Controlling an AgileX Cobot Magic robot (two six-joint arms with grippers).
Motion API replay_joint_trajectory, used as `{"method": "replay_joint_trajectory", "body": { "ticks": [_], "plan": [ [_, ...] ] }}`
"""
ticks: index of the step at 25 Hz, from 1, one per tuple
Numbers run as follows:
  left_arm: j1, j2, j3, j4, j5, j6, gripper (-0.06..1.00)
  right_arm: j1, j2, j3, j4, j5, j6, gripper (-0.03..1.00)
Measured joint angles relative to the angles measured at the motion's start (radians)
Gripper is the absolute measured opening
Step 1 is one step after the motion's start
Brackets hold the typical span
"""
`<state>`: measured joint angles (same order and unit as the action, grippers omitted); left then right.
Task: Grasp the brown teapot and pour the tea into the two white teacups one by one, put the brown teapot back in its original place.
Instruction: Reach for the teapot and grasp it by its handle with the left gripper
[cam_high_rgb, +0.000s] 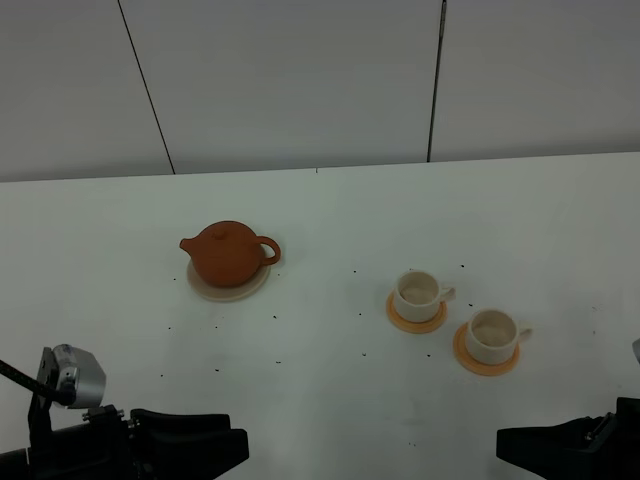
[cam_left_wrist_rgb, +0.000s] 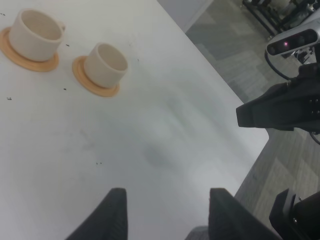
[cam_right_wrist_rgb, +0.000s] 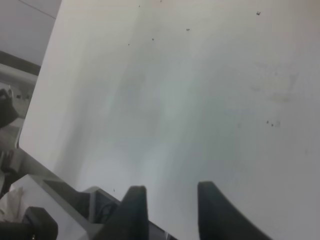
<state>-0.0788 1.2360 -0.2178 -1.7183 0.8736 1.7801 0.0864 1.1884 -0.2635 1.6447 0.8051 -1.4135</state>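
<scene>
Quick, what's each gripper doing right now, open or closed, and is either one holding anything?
Left gripper: open, holding nothing.
Right gripper: open, holding nothing.

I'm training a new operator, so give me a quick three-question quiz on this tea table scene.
1. True or false: the brown teapot sits on the beige saucer.
2. How many white teacups stand on orange coasters? A one, B two, C three.
3. Fill in: the left gripper has its fingers ___, holding nothing.
Key: 1 true; 2 B; 3 open.
</scene>
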Motion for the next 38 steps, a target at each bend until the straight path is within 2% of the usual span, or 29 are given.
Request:
{"method": "replay_joint_trajectory", "body": {
  "ticks": [18, 26, 32, 38],
  "plan": [
    [0.0, 0.0, 0.0, -0.001, 0.0, 0.0, 0.44, 0.0, 0.0, 0.0, 0.0, 0.001, 0.0, 0.24],
    [0.0, 0.0, 0.0, -0.001, 0.0, -0.003, 0.44, 0.0, 0.0, 0.0, -0.002, 0.024, 0.0, 0.24],
    [0.0, 0.0, 0.0, -0.001, 0.001, -0.006, 0.44, 0.0, 0.0, 0.0, -0.009, 0.079, 0.0, 0.24],
    [0.0, 0.0, 0.0, -0.001, 0.035, -0.006, 0.44, 0.0, 0.0, -0.015, -0.008, 0.077, -0.015, 0.24]
  ]
}}
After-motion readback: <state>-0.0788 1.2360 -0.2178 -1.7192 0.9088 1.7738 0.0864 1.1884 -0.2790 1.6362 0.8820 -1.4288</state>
